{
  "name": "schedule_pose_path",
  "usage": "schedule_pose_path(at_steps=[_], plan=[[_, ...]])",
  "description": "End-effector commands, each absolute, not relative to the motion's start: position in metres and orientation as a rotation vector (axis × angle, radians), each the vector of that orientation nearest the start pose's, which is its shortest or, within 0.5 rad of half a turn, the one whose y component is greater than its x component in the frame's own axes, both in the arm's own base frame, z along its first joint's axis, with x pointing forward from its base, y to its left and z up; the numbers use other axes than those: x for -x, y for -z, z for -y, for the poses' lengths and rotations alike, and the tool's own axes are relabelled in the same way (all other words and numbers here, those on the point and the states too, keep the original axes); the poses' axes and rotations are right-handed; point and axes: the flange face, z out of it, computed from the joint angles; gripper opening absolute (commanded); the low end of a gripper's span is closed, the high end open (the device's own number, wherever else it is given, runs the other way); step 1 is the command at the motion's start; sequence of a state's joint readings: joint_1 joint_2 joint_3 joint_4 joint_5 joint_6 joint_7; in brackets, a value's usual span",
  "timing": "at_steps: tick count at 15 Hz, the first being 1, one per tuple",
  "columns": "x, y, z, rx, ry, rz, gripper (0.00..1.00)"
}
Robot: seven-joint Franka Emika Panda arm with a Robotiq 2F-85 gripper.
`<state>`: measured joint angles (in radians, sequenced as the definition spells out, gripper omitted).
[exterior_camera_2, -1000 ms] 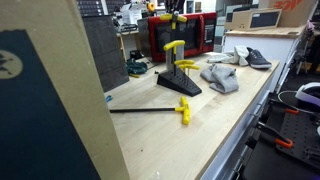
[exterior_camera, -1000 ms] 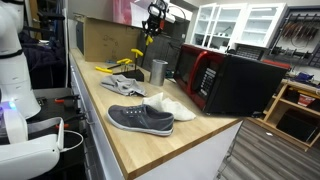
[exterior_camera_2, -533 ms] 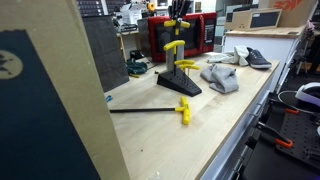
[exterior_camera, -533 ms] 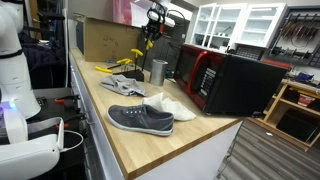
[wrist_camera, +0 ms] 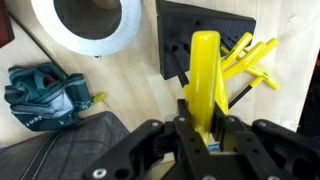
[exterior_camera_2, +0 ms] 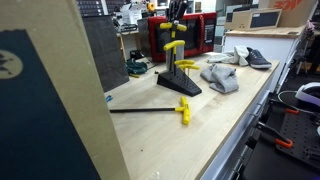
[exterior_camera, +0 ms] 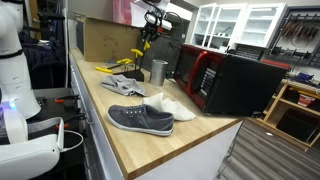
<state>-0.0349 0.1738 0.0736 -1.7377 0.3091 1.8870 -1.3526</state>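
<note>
The yellow bar [wrist_camera: 203,75] hangs in the air, clamped between the two fingers [wrist_camera: 186,128], which are closed on its lower end in the wrist view. In both exterior views it hangs straight over the black stand [exterior_camera_2: 183,85], its black shaft reaching down towards it. The bar shows in an exterior view [exterior_camera_2: 173,27] just under the fingers [exterior_camera_2: 177,12].

The stand sits towards the far end of the bench [exterior_camera: 150,145], near the back edge. It carries two more yellow pegs: one across its top [exterior_camera_2: 173,45] and one lower down [exterior_camera_2: 187,64].

Just beside the stand is one metal cup [exterior_camera: 158,70], seen from above in the wrist view [wrist_camera: 88,20]. One teal rag [wrist_camera: 40,95] lies next to the cup.

One black rod [exterior_camera_2: 145,110] with a yellow end lies apart from the stand, along the bench.

Further along the bench are a grey pile of cloth [exterior_camera: 120,86] and then one grey [exterior_camera: 140,119] shoe and one white [exterior_camera: 172,106] cloth, side by side. One red-fronted microwave [exterior_camera: 225,80] stands at the back edge. One cardboard box [exterior_camera: 105,40] closes the far end.
</note>
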Motion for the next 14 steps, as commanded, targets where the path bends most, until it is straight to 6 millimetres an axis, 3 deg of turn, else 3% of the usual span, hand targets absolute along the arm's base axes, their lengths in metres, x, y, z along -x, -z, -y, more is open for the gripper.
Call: schedule_pose_path(at_steps=[1, 9, 14], plan=[[-0.603, -0.485, -0.051, 2.28, 0.293, 1.733, 0.06], [-0.603, -0.48, -0.047, 2.297, 0.267, 1.734, 0.06], [-0.606, -0.466, -0.039, 2.309, 0.25, 1.733, 0.06]])
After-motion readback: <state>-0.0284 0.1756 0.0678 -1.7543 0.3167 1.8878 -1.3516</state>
